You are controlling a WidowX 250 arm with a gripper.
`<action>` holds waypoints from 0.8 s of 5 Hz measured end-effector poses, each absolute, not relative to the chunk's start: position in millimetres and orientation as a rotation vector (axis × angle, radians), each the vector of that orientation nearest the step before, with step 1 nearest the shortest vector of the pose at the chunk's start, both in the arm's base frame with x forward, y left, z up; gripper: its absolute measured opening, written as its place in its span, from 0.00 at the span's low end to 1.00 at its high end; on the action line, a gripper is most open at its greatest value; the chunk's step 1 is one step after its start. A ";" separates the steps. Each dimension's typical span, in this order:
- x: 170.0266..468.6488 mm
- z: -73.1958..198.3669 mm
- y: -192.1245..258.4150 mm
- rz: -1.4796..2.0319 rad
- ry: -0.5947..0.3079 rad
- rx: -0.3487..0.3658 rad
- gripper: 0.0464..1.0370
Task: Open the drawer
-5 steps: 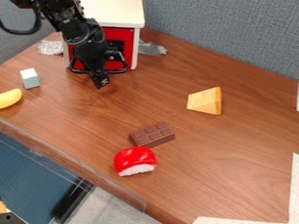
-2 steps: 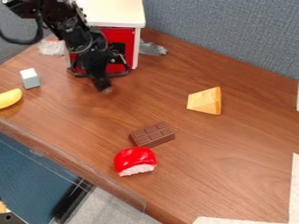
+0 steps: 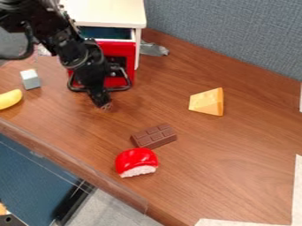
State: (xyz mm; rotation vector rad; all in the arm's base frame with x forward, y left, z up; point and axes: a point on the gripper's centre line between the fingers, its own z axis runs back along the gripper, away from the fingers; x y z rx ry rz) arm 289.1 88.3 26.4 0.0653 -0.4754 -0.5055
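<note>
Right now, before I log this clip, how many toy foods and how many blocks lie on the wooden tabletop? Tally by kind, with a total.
Toy foods: 4 (banana, cheese wedge, chocolate bar, red-and-white piece)
Blocks: 1 (pale grey block)
Total: 5

In the camera view, the cabinet (image 3: pixel 112 13) is standing at the back left of the worktop (image 3: pixel 236 145), with the drawer (image 3: pixel 126 49) jutting out from its front. A crumpled wrapper (image 3: pixel 153 49) is lying just right of the cabinet, and a partition (image 3: pixel 224 37) is rising behind the worktop. Left of the drawer a block (image 3: pixel 31 79) is resting, with a banana (image 3: pixel 10 99) lying before it and further left. Well before the drawer, a chocolate bar (image 3: pixel 154 136) is lying, with a sushi piece (image 3: pixel 137 162) sitting just before it. A cheese wedge (image 3: pixel 206 102) is resting behind and right of the bar.
</note>
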 end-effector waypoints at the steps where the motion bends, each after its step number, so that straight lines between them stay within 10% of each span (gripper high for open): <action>1: 276.8 28.1 83.4 -0.523 -0.488 0.063 0.28; 4: 256.6 21.5 77.3 -0.528 -0.488 0.087 0.28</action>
